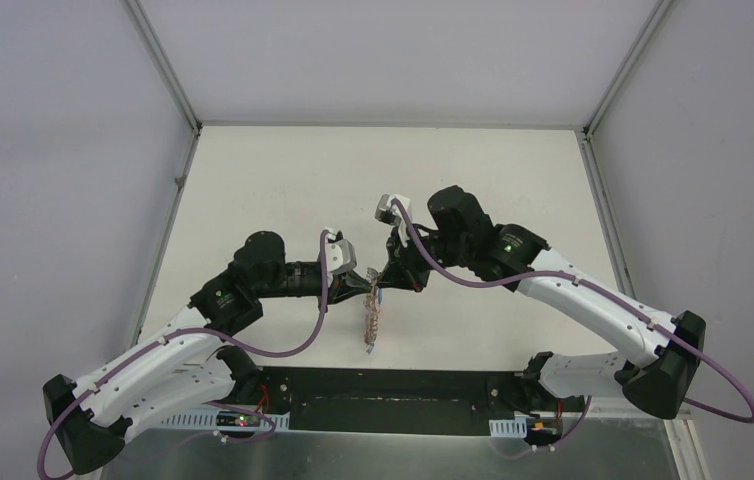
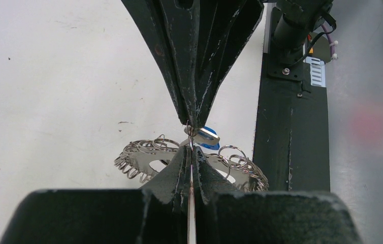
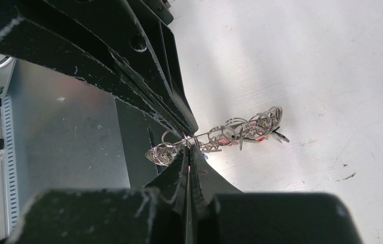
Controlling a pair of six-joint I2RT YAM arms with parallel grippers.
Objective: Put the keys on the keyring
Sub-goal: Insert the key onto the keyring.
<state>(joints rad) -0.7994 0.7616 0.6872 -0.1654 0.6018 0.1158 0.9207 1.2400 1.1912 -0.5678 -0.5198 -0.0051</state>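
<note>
left wrist: left pincer and right pincer apparently clamp the keyring, near a blue key.

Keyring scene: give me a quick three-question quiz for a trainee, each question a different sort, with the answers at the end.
1. True or false: the left hand and the right hand are both shut.
2. In the left wrist view, the plastic key head beside the hands' tips is: A green, B blue, C orange.
3. Fill in: the two hands meet tip to tip at the ____, a grey ring fringed with small silver rings.
Key: 1 true; 2 B, the blue key head; 3 keyring.
</note>
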